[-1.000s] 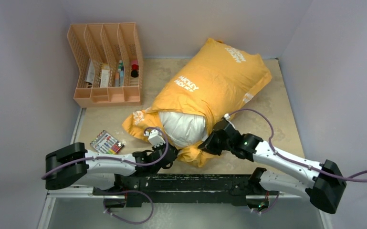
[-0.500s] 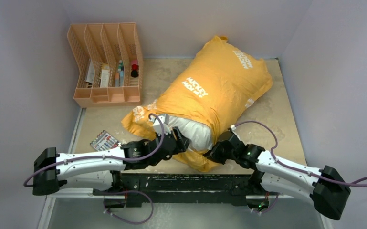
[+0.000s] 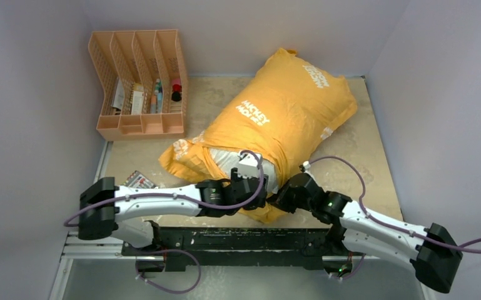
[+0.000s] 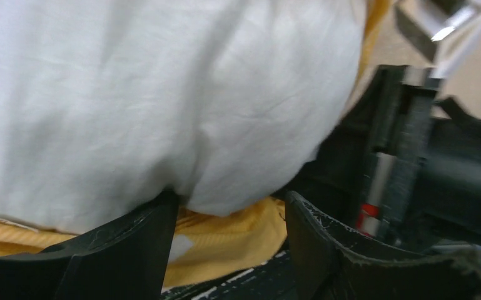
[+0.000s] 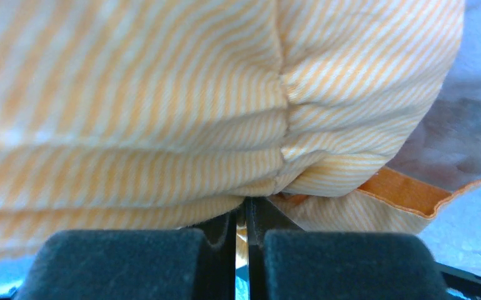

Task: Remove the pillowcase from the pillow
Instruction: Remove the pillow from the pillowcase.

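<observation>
The orange-yellow pillowcase point(image 3: 275, 119) with white lettering lies slantwise across the table, its open end towards me. A patch of the white pillow point(image 3: 222, 160) shows at that opening. My left gripper point(image 3: 258, 190) is at the opening, open, and the left wrist view shows the pillow point(image 4: 162, 94) bulging between its fingers point(image 4: 131, 240), yellow fabric point(image 4: 231, 234) under it. My right gripper point(image 3: 279, 201) sits just to the right at the near hem. In the right wrist view it point(image 5: 242, 215) is shut on a thin fold of the striped pillowcase point(image 5: 162, 125).
A peach mesh organiser point(image 3: 139, 81) with pens and bottles stands at the back left. A pack of coloured markers point(image 3: 136, 180) lies by the left arm, partly covered. The black rail point(image 3: 237, 240) runs along the near edge. Walls close in on three sides.
My left gripper opened and swung right, up to the exposed pillow end. My right gripper stayed closed on the pillowcase hem. The pillowcase shifted slightly.
</observation>
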`<act>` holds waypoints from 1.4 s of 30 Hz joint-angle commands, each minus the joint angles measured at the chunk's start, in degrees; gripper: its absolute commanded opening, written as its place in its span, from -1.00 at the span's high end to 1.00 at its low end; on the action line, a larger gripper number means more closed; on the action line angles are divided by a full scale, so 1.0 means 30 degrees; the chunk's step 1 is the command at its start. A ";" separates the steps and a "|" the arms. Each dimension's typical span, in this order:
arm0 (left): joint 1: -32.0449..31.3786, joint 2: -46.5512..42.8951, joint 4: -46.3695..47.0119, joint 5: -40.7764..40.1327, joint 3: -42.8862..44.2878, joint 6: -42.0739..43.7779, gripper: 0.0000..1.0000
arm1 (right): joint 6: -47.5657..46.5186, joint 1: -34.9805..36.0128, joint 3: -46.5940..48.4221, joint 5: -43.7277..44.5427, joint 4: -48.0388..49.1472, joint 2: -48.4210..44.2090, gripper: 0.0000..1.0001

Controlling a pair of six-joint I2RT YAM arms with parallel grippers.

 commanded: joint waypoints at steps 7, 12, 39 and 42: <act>0.1400 0.4009 -0.4142 -0.5391 0.4485 0.1693 1.00 | -0.1401 0.0016 -0.0627 0.1886 -0.2114 -0.3342 1.00; 0.3235 0.2570 -0.2335 -0.4666 0.3973 0.3349 1.00 | -0.2387 0.0020 -0.1521 0.0595 -0.2372 -0.1844 1.00; 0.8094 0.0498 0.0944 0.3411 0.4611 0.6995 1.00 | -0.4372 0.0155 -0.0976 -0.0121 -0.5710 -0.4211 1.00; 0.8087 0.0647 0.1386 0.4437 0.5733 0.6778 1.00 | -0.4594 0.0159 -0.1387 -0.0039 -0.3657 -0.1367 1.00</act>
